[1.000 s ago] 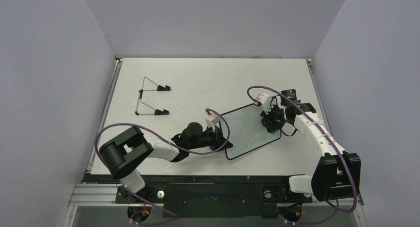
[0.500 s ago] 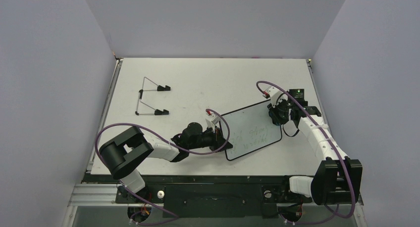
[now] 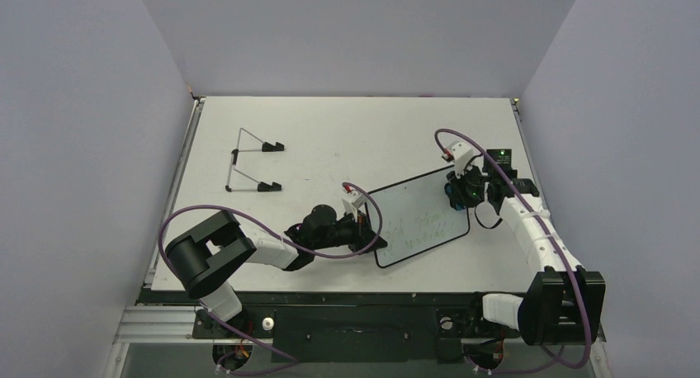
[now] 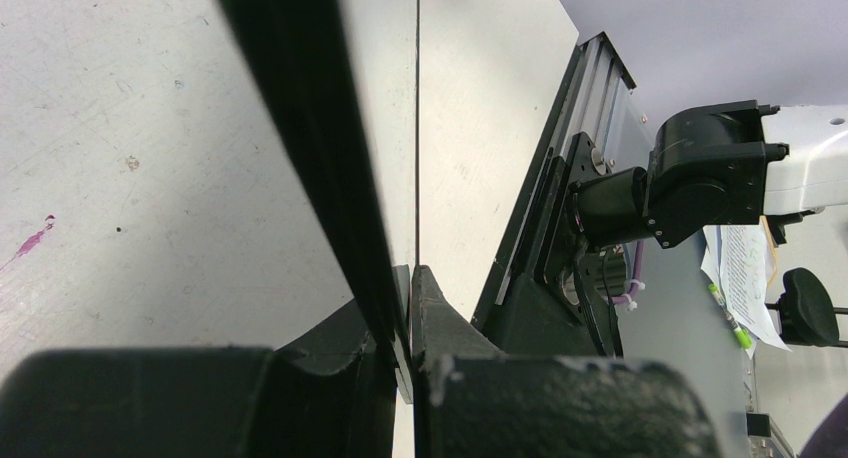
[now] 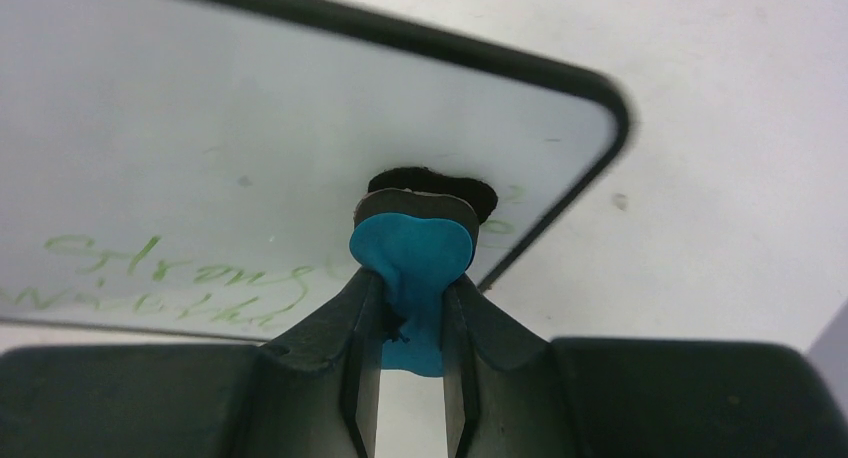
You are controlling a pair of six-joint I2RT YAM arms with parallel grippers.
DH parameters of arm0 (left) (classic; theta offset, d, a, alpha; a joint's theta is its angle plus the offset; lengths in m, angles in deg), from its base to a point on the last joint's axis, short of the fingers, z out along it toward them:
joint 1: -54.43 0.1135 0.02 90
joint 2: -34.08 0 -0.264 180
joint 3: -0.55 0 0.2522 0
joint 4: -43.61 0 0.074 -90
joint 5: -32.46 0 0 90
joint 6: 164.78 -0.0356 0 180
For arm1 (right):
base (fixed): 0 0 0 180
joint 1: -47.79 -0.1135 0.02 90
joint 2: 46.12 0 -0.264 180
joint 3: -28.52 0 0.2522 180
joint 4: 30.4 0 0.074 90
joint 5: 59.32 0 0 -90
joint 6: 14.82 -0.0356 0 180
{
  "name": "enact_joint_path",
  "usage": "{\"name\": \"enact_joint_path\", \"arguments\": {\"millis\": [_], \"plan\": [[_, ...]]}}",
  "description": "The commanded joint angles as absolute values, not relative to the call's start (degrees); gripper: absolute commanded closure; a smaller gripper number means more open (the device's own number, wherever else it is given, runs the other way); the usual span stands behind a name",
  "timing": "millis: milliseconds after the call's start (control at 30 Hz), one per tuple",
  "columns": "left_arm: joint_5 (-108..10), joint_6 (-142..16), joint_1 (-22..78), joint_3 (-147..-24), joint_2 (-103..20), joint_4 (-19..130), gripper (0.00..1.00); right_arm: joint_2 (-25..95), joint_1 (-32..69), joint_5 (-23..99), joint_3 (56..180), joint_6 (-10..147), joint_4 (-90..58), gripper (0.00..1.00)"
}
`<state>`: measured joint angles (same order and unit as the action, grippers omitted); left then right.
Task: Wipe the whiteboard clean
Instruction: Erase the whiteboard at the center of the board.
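At the whiteboard's (image 3: pixel 417 217) far right corner, my right gripper (image 3: pixel 458 192) has its fingers pinched tight on the blue eraser (image 5: pixel 412 240). The black felt appears to rest on the white face just inside the rim. A second ago that gripper sat lower along the board's right edge, and it has since slid up to the corner (the board itself has not budged).

That stroke ran over bare surface, though. The green handwriting (image 5: pixel 170 273) lies well left of the eraser, toward the board's middle and near side, and it reads as plainly now as it did before. So I judge the erasing barely begun, and the next pass needs to travel left across those lines.

My left gripper (image 4: pixel 410 308) is squeezed shut on the board's left edge, a finger on each side of the thin black rim, steadying it. The board is held up above the table (image 3: pixel 347 130), with the wire stand (image 3: pixel 248 167) well off to its left.
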<state>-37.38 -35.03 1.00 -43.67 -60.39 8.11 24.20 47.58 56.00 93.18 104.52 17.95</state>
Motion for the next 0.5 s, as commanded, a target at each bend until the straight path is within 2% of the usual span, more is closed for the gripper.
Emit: {"name": "enact_joint_path", "arguments": {"millis": [0, 167, 467], "plan": [[-35.83, -36.85, 0.91, -43.88, -59.19, 2.39, 1.00, 22.39, 50.21, 48.06, 91.79, 93.80, 6.40, 1.00], [-35.91, -36.87, 0.91, -43.64, -59.01, 2.35, 1.00, 28.54, 50.66, 48.54, 95.75, 101.77, 15.94, 1.00], [-35.92, -36.83, 0.90, -43.62, -59.21, 2.10, 1.00, 29.41, 50.31, 66.41, 98.10, 115.49, 29.05, 1.00]]}}
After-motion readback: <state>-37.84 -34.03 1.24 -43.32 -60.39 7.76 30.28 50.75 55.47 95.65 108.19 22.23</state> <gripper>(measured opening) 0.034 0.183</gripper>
